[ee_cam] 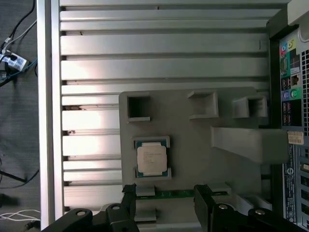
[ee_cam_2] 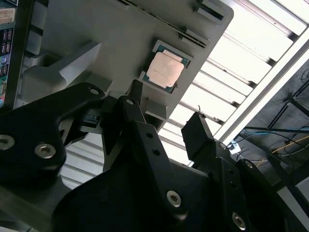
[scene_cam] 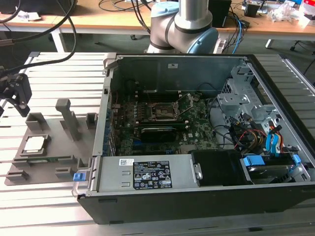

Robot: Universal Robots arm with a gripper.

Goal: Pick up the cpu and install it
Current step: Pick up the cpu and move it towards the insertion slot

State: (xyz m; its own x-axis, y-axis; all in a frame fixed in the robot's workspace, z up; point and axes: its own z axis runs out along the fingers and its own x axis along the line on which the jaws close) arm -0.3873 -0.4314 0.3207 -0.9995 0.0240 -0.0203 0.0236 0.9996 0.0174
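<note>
The cpu [scene_cam: 35,143] is a small silvery square chip lying flat in a recess of the grey fixture plate [scene_cam: 53,148], at the exterior view's left. Both wrist views look down on the cpu [ee_cam_2: 165,70] [ee_cam: 151,158] from above. My black gripper [scene_cam: 15,105] hangs open above the plate's outer edge, a little short of the chip, and nothing is between its fingers [ee_cam: 128,192]. In the open computer case, the motherboard socket [scene_cam: 165,112] stands with its metal frame lifted.
The fixture plate [ee_cam: 193,145] carries upright posts [scene_cam: 68,118] and small pockets around the chip. The computer case wall [scene_cam: 106,98] rises right beside the plate. A slatted metal table [ee_cam: 145,53] lies under everything. Cables and a wooden desk sit behind.
</note>
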